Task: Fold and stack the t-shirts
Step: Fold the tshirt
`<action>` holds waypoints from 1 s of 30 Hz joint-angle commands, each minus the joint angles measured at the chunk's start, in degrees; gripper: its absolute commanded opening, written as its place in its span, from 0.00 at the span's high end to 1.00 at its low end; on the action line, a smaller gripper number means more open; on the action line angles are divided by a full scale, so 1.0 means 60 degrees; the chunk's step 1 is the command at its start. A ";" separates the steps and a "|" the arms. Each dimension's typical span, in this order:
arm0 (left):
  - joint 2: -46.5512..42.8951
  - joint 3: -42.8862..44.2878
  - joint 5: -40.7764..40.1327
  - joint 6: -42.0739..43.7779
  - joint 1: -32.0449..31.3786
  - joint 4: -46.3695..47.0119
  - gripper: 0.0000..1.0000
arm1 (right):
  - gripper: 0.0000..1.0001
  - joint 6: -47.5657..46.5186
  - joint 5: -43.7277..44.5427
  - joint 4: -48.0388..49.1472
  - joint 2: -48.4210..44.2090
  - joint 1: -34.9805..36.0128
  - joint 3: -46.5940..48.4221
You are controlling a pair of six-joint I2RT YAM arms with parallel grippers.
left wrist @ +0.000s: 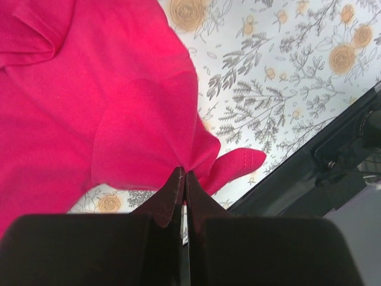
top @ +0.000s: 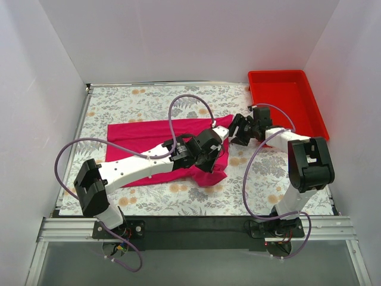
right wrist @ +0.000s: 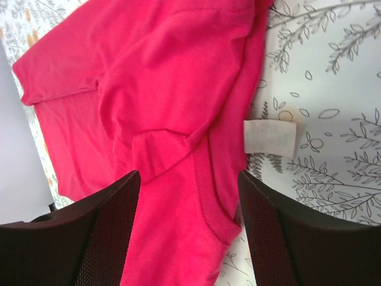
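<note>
One t-shirt (top: 143,134) is all that is showing, and it is lying loose and rumpled across the middle of the flowered table cover (top: 268,179), so the folding is looking barely begun. Nearest the bases, the left gripper (left wrist: 183,176) is pinching a bunched edge of the pink cloth. Its fingers are pressing together on the fabric, which is gathering into a peak at the tips. Just beyond, toward the right, the right gripper (right wrist: 189,176) is hanging over the neckline with its fingers standing well apart, gripping nothing. A white label (right wrist: 269,137) is poking out beside the collar. No clean fold is showing yet, and the cloth is lying in slack creases. Farthest off, the red bin (top: 284,74) is sitting at the right rear corner, apart from the shirt. Squaring, folding and stacking are all, I judge, waiting to be done.
</note>
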 commanded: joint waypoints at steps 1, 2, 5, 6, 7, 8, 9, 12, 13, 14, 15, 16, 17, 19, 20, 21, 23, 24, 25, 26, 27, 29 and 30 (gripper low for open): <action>-0.0770 -0.0410 0.0310 -0.0089 0.0082 -0.0103 1.00 | 0.38 0.0171 0.0518 0.0468 -0.0072 0.0092 -0.0245; -0.0813 -0.0469 0.0354 -0.0075 0.0096 -0.0132 1.00 | 0.38 0.0142 0.0562 0.0468 -0.0072 0.0092 -0.0362; -0.0829 -0.0674 0.0690 0.0013 0.0097 -0.0191 1.00 | 0.39 -0.0151 0.0504 0.0438 -0.0028 0.0107 -0.0465; -0.0800 -0.0762 0.0793 0.0042 0.0097 -0.0205 1.00 | 0.40 -0.0224 0.0475 0.0395 -0.0014 0.0136 -0.0451; -0.0741 -0.0748 0.0982 0.0043 0.0097 -0.0220 1.00 | 0.41 -0.0413 0.0446 0.0336 0.0001 0.0151 -0.0436; -0.0741 -0.0762 0.0984 -0.0001 0.0097 -0.0249 1.00 | 0.44 -0.0517 0.0416 0.0205 0.0030 0.0165 -0.0407; -0.0741 -0.0748 0.0897 -0.0045 0.0097 -0.0264 1.00 | 0.45 -0.0590 0.0416 0.0001 0.0030 0.0151 -0.0291; -0.0770 -0.0529 0.0575 -0.0104 0.0126 -0.0410 1.00 | 0.47 -0.0854 0.0474 -0.0762 -0.0086 0.0180 -0.0347; -0.0799 -0.0354 0.0444 -0.0104 0.0140 -0.0425 1.00 | 0.47 -0.0855 0.0460 -0.0908 -0.0275 0.0180 -0.0435; -0.0814 -0.0309 0.0399 -0.0118 0.0155 -0.0440 1.00 | 0.46 -0.0840 0.0460 -0.0982 -0.0364 0.0180 -0.0523; -0.0828 -0.0250 0.0369 -0.0133 0.0184 -0.0440 1.00 | 0.46 -0.0825 0.0474 -0.1099 -0.0452 0.0165 -0.0713; -0.0843 -0.0250 0.0355 -0.0133 0.0214 -0.0425 1.00 | 0.46 -0.0782 0.0518 -0.1201 -0.0642 0.0180 -0.0816; -0.0887 -0.0250 0.0354 -0.0162 0.0228 -0.0411 1.00 | 0.46 -0.0636 0.0504 -0.1217 -0.0716 0.0180 -0.0948; -0.0916 -0.0264 0.0384 -0.0192 0.0243 -0.0425 1.00 | 0.44 -0.0475 0.0475 -0.1188 -0.0950 0.0180 -0.1269; -0.0931 -0.0279 0.0413 -0.0206 0.0243 -0.0425 1.00 | 0.42 -0.0314 0.0388 -0.1101 -0.0995 0.0209 -0.1373; -0.0960 -0.0279 0.0457 -0.0221 0.0258 -0.0425 1.00 | 0.42 -0.0226 0.0300 -0.1027 -0.1024 0.0267 -0.1446; -0.1019 -0.0279 0.0486 -0.0221 0.0272 -0.0382 1.00 | 0.41 -0.0079 0.0124 -0.0881 -0.1024 0.0341 -0.1607; -0.1077 -0.0279 0.0457 -0.0221 0.0287 -0.0381 1.00 | 0.41 0.0081 0.0108 -0.0692 -0.1024 0.0428 -0.1666; -0.1092 -0.0264 0.0472 -0.0221 0.0287 -0.0381 1.00 | 0.41 0.0155 0.0094 -0.0559 -0.1010 0.0458 -0.1739; -0.1121 -0.0250 0.0472 -0.0221 0.0287 -0.0381 1.00 | 0.41 0.0243 0.0079 -0.0442 -0.0981 0.0502 -0.1856; -0.1136 -0.0221 0.0457 -0.0221 0.0316 -0.0381 1.00 | 0.41 0.0389 0.0094 -0.0267 -0.0951 0.0546 -0.1915; -0.1180 -0.0220 0.0472 -0.0236 0.0316 -0.0396 1.00 | 0.42 0.0493 0.0050 -0.0221 -0.0805 0.0575 -0.2003; -0.1209 -0.0249 0.0443 -0.0250 0.0331 -0.0396 1.00 | 0.43 0.0537 0.0050 0.0040 -0.0761 0.0604 -0.2062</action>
